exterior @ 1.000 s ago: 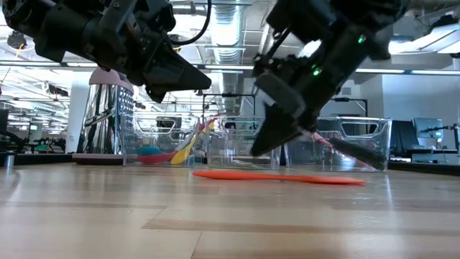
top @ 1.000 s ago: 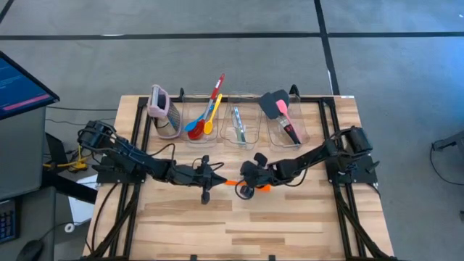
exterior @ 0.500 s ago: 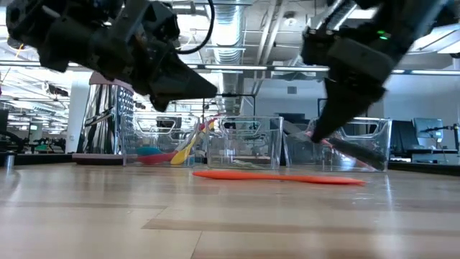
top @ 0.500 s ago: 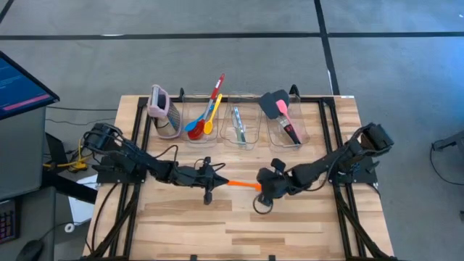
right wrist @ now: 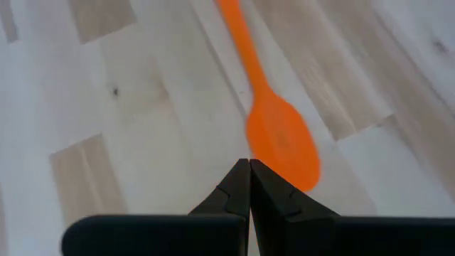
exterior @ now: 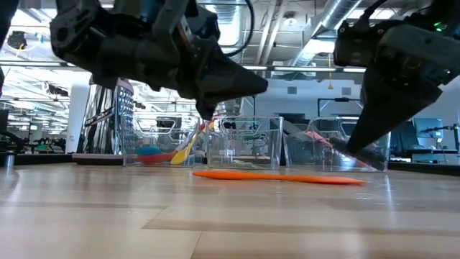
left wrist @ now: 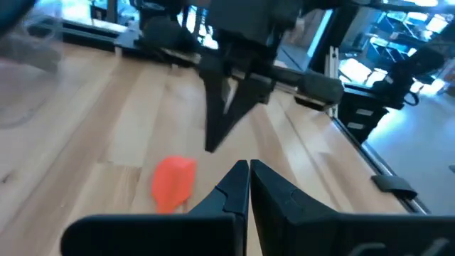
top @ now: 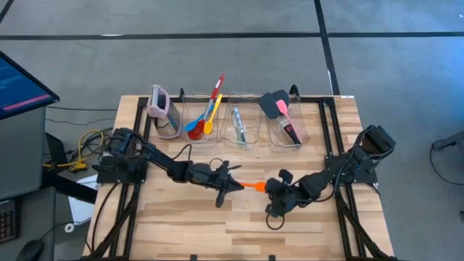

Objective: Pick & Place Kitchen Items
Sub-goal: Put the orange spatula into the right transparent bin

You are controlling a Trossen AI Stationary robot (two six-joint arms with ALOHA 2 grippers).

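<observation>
An orange spatula (top: 252, 185) lies flat on the wooden table, its blade (right wrist: 279, 139) toward the right arm. My left gripper (top: 234, 184) is shut and hovers over the spatula's handle end. The blade (left wrist: 174, 183) shows just ahead of that gripper (left wrist: 249, 167). My right gripper (top: 271, 193) is also shut and hangs just short of the blade, near and right of it (right wrist: 249, 165). In the low view both grippers are raised above the spatula (exterior: 280, 177). The other utensils stand in bins at the far side.
Three clear bins line the table's far side: spoons and a red-handled tool (top: 203, 116), a clear-teal tool (top: 238, 127), black and pink spatulas (top: 284, 116). A pink-topped metal grater (top: 164, 112) stands left of them. Bare wood (top: 239, 225) spreads toward the near edge.
My left gripper has moved toward the table's right, over the spatula's handle. My right gripper has drawn back from over the spatula toward the right and near edge. The spatula has stayed where it lay.
</observation>
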